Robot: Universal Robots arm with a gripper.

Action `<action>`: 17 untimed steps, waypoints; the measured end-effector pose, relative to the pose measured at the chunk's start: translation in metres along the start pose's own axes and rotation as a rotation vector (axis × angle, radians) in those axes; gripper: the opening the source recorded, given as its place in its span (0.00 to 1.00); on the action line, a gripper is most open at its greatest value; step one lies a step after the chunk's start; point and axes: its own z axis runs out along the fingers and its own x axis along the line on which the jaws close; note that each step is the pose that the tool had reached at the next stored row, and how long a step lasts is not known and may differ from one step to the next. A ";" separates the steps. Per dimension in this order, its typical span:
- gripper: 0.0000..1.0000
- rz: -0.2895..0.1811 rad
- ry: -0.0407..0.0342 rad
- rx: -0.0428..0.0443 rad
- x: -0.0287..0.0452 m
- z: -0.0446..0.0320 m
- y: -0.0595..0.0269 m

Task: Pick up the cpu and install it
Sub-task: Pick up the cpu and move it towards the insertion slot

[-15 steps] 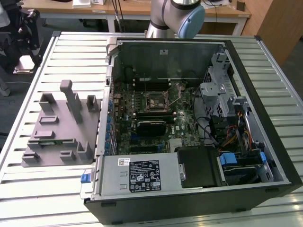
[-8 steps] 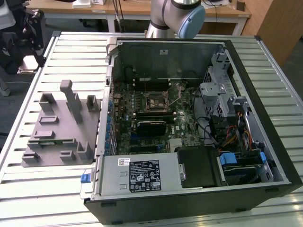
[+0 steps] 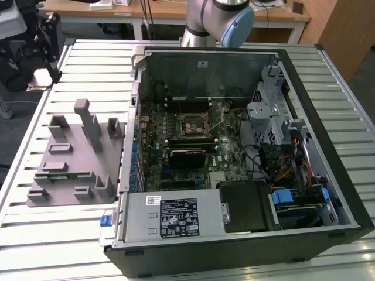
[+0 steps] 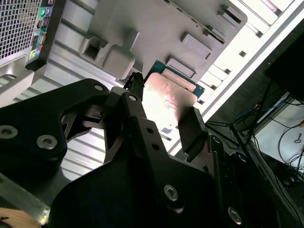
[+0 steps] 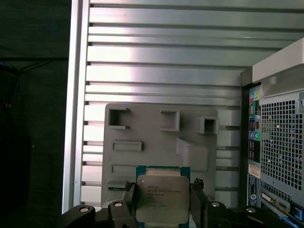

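The cpu point(image 5: 161, 198) is a flat square chip with a silvery metal top and a green rim. My gripper point(image 5: 162, 205) is shut on it, with one black finger point(image 5: 127, 202) on each side. In the second wrist view the same cpu point(image 4: 168, 95) shines between the fingers point(image 4: 191, 129) of the gripper point(image 4: 164, 111). It hangs well above the grey moulded fixture point(image 5: 156, 137) on the slatted table. The motherboard socket point(image 3: 193, 126), with its metal frame and raised lever, lies inside the open computer case point(image 3: 234, 152). The arm point(image 3: 218, 17) rises behind the case.
The grey fixture point(image 3: 70, 158) with upright blocks lies on the slatted metal table point(image 3: 58, 234), at the exterior view's left of the case. The case's rear panel point(image 5: 280, 142) stands beside the fixture. The table edge point(image 5: 76, 95) drops to a dark floor. Cables and drive bays point(image 3: 293, 175) crowd the case.
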 end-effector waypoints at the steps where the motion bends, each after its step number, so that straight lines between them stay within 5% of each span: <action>1: 0.54 0.000 -0.0001 0.0000 -0.0017 0.0001 0.0000; 17: 0.54 0.000 0.0000 0.0000 -0.0153 0.0005 -0.0003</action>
